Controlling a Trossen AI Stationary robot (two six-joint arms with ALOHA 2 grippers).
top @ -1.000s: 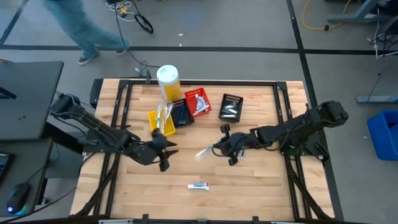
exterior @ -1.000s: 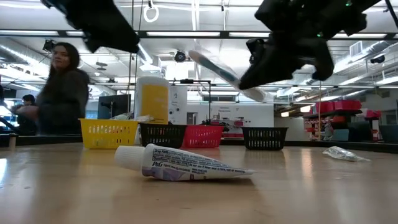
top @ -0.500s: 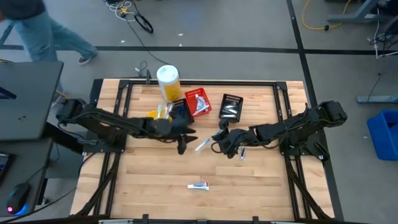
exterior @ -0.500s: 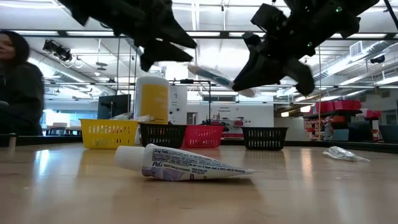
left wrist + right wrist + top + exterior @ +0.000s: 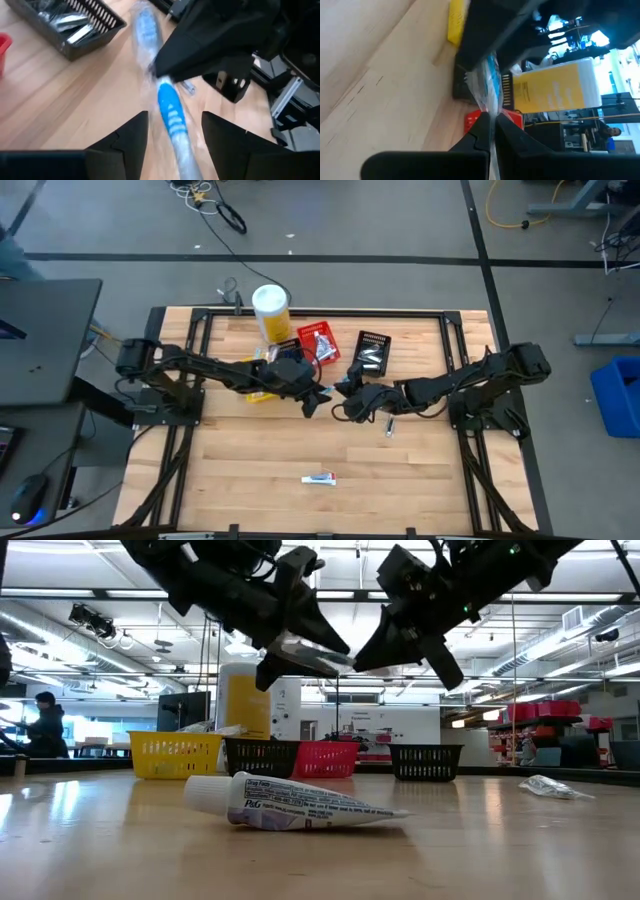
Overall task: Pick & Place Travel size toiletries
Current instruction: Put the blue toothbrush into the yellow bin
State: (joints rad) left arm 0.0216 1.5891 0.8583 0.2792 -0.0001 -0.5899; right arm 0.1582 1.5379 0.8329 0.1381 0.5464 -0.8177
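Clear-blue, the wrapped toothbrush hangs above the middle of the table, pinched in the right gripper, whose jaws are closed on it. The left gripper meets it there, jaws spread wide on either side of the toothbrush without pinching it.

A robotics lab; grey floor with loose cables; ceiling strip lights; desks with a seated person.

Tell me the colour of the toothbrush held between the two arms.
Blue, in clear wrapping; the toothbrush shows best in the left wrist view.
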